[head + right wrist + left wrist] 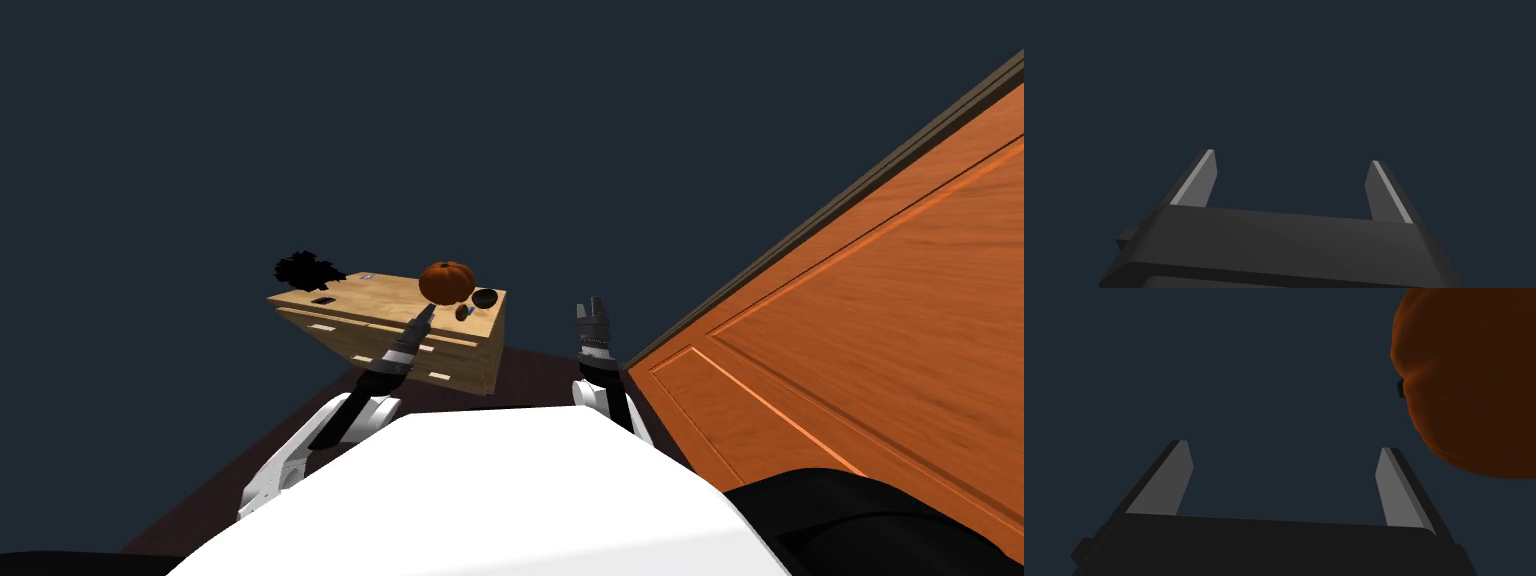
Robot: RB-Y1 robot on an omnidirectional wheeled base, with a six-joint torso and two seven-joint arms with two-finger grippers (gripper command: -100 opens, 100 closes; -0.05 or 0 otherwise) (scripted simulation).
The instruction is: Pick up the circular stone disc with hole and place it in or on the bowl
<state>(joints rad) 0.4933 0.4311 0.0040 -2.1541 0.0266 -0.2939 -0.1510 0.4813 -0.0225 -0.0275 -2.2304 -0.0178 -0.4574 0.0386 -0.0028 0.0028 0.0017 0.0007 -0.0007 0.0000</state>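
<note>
On the wooden chest of drawers [380, 300] a small dark disc [462, 313] lies near the right front corner. Just behind it to the right sits a dark bowl [485, 297]. An orange pumpkin [446, 282] stands to the left of the bowl. My left gripper [428, 315] reaches over the chest's front edge, just left of the disc and below the pumpkin. Its fingers [1174, 478] stand open with nothing between them, and the pumpkin [1469, 383] bulks close beside one finger. My right gripper [592, 312] hangs to the right of the chest, open and empty [1291, 156].
A dark leafy plant [305, 270] and a small flat black thing [322, 299] occupy the chest's left end. A tall orange wooden door [860, 330] runs along the right. Dark floor [540, 370] lies between chest and door.
</note>
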